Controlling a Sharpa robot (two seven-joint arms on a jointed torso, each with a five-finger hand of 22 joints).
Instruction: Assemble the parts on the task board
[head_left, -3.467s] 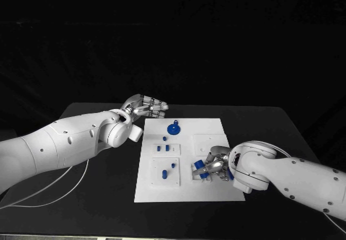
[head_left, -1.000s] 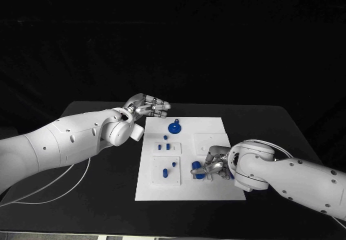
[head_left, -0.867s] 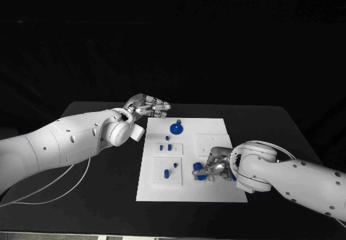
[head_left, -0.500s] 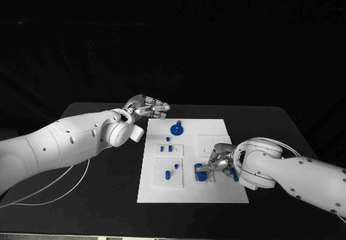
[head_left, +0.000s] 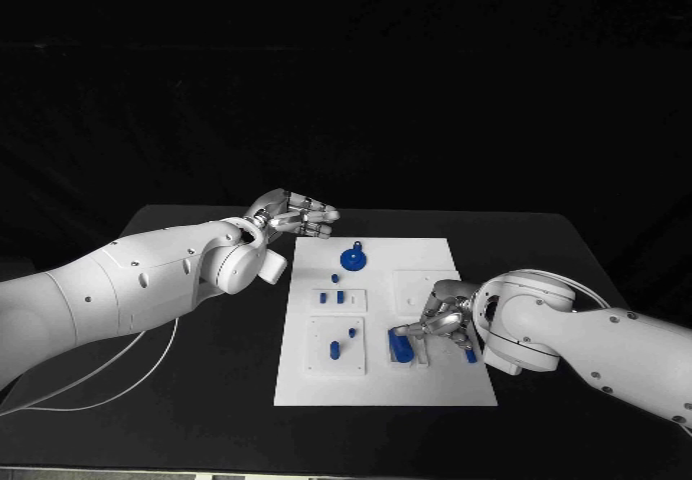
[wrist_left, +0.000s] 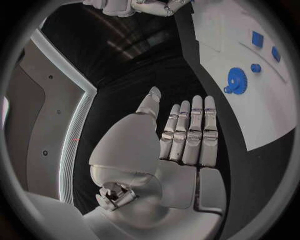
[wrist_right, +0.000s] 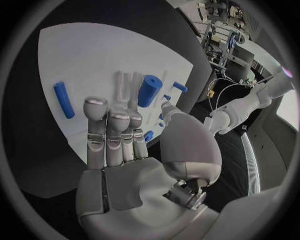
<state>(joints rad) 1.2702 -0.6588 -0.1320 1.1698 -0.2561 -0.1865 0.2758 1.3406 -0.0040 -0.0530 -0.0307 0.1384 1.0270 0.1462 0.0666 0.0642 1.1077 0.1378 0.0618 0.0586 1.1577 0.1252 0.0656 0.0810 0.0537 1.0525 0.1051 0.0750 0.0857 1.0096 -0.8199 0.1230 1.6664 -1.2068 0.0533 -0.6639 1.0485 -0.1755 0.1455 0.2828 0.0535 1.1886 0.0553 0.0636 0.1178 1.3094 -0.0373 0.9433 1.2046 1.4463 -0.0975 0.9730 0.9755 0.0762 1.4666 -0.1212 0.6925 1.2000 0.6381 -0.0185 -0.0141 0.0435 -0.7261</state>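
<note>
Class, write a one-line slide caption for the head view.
Right hand works beside a blue cylinder on the white task board; left hand hovers off its far corner.

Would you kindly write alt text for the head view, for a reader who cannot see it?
A white task board lies on a black table; the right hand rests over blue parts near its right edge. The left hand hovers, holding nothing, off the board's far left corner, near a blue gear.

Dim dark surround; white task board (head_left: 387, 385) bright; wrist views bend edges.
</note>
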